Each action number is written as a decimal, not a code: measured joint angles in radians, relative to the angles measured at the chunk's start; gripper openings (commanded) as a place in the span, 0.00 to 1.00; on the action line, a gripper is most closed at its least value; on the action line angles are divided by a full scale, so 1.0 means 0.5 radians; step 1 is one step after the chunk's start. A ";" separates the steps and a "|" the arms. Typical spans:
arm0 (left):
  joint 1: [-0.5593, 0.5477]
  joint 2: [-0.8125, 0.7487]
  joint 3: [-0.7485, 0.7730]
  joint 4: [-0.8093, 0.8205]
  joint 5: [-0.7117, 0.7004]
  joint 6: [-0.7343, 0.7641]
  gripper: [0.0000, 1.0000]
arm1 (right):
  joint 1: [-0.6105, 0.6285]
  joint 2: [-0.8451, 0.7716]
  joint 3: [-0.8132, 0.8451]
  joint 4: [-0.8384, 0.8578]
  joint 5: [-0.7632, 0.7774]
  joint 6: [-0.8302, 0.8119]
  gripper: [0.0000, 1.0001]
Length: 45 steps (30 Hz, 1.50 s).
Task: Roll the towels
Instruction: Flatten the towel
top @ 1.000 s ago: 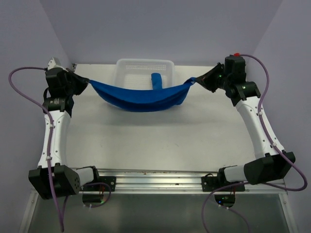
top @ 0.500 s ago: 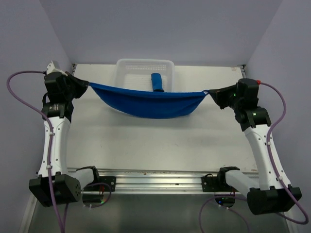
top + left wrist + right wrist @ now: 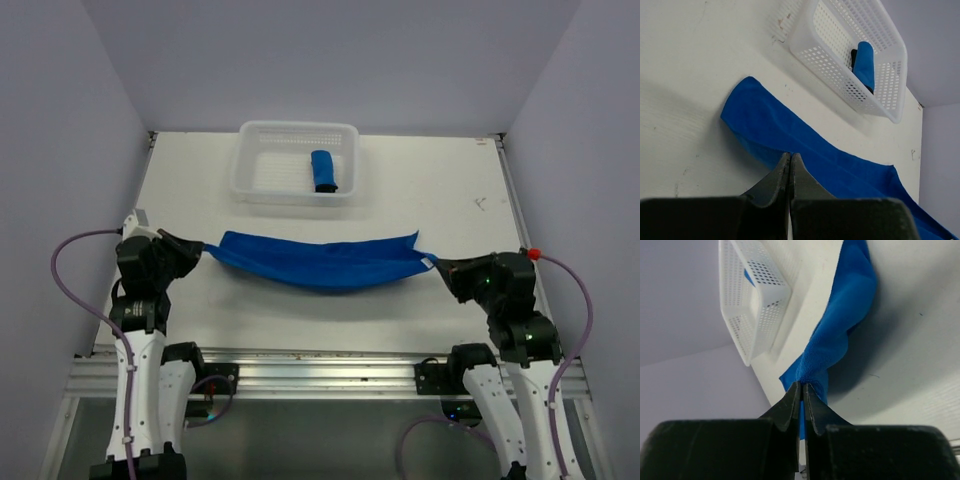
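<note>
- Towels: two, both plain royal blue.
- One flat towel (image 3: 320, 262) is strung left to right across the lower middle of the top view. It sags at its centre over the table (image 3: 440, 190).
- One rolled towel (image 3: 323, 171) lies inside the basket (image 3: 250, 186), right of the basket's centre, in the upper middle of the frame.
- Baskets: one, white and perforated.
- Grippers: two. The left gripper (image 3: 198, 250) has its jaws pressed together on the flat towel's left corner. The right gripper (image 3: 440, 266) is clamped the same way on its right corner.

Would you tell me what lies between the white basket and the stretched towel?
Only bare table separates white basket and stretched towel; top external view shows it.
</note>
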 measured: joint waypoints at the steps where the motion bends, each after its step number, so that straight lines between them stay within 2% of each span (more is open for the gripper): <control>1: 0.000 -0.047 -0.030 -0.012 -0.001 -0.006 0.00 | 0.000 -0.076 -0.037 -0.050 0.002 -0.003 0.05; 4: 0.000 -0.169 -0.124 -0.064 -0.011 -0.005 0.00 | 0.000 -0.230 -0.209 -0.160 0.002 -0.008 0.05; 6: 0.000 -0.222 -0.195 -0.101 -0.027 0.003 0.00 | 0.000 -0.320 -0.370 -0.233 -0.005 -0.008 0.10; 7: 0.000 -0.238 -0.229 -0.121 -0.035 0.007 0.00 | 0.000 -0.358 -0.439 -0.286 -0.009 -0.005 0.17; 9: 0.000 -0.255 -0.282 -0.168 -0.040 0.024 0.00 | 0.000 -0.424 -0.539 -0.365 -0.024 -0.004 0.23; 10: 0.000 -0.256 -0.291 -0.194 -0.041 0.025 0.00 | 0.000 -0.454 -0.571 -0.407 -0.032 -0.006 0.30; 11: 0.000 -0.256 -0.298 -0.216 -0.045 0.028 0.00 | 0.000 -0.475 -0.590 -0.441 -0.037 -0.005 0.33; 17: 0.000 -0.250 -0.299 -0.250 -0.051 0.046 0.00 | 0.000 -0.459 -0.592 -0.488 -0.040 -0.047 0.41; 25: 0.000 -0.277 -0.301 -0.249 -0.039 0.047 0.00 | 0.000 -0.273 -0.526 -0.452 -0.040 -0.250 0.43; 31: 0.000 -0.273 -0.304 -0.246 -0.036 0.047 0.00 | 0.000 0.098 -0.385 -0.428 -0.062 -0.749 0.52; 37: 0.000 -0.256 -0.323 -0.216 -0.007 0.045 0.00 | 0.000 0.476 -0.220 -0.266 0.002 -1.102 0.53; 39: 0.000 -0.247 -0.323 -0.217 -0.002 0.048 0.19 | 0.000 0.653 -0.117 -0.161 0.031 -1.182 0.53; 40: 0.000 -0.246 -0.323 -0.219 0.000 0.056 0.32 | 0.000 0.751 -0.076 -0.091 0.047 -1.215 0.53; 41: 0.000 -0.248 -0.323 -0.221 0.000 0.068 0.50 | 0.000 0.842 -0.038 -0.024 0.062 -1.244 0.53; 44: 0.000 -0.266 -0.311 -0.256 -0.004 0.090 0.67 | 0.000 1.122 0.041 0.182 0.074 -1.318 0.53; 45: 0.000 -0.272 -0.288 -0.288 -0.011 0.098 0.68 | 0.000 1.207 0.067 0.233 0.077 -1.341 0.53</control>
